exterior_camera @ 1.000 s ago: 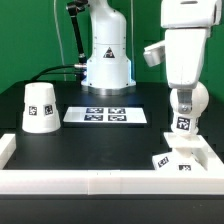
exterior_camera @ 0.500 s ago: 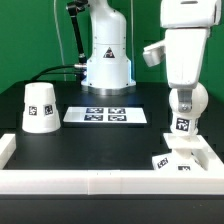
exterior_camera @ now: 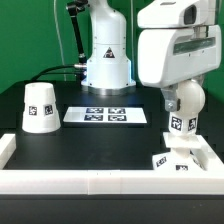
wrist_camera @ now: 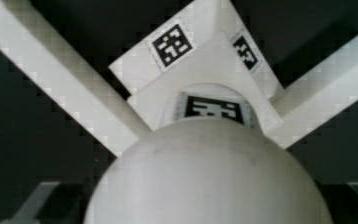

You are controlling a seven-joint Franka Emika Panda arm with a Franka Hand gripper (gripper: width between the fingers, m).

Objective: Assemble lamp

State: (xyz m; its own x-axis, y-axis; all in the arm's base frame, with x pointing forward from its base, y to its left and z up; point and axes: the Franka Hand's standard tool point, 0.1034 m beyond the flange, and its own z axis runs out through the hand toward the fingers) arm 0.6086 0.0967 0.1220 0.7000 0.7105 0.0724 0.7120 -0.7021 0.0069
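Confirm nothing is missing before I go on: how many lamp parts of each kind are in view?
shade: 1
bulb: 1
base: 1
Total: 3 lamp parts

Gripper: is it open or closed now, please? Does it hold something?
Gripper: closed, holding the bulb. Its fingers are on either side of the bulb, which is above the base.

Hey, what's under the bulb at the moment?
The base lies right below the bulb, its tagged top showing past the neck. The spot where the neck meets it shows in the exterior view, and the two touch.
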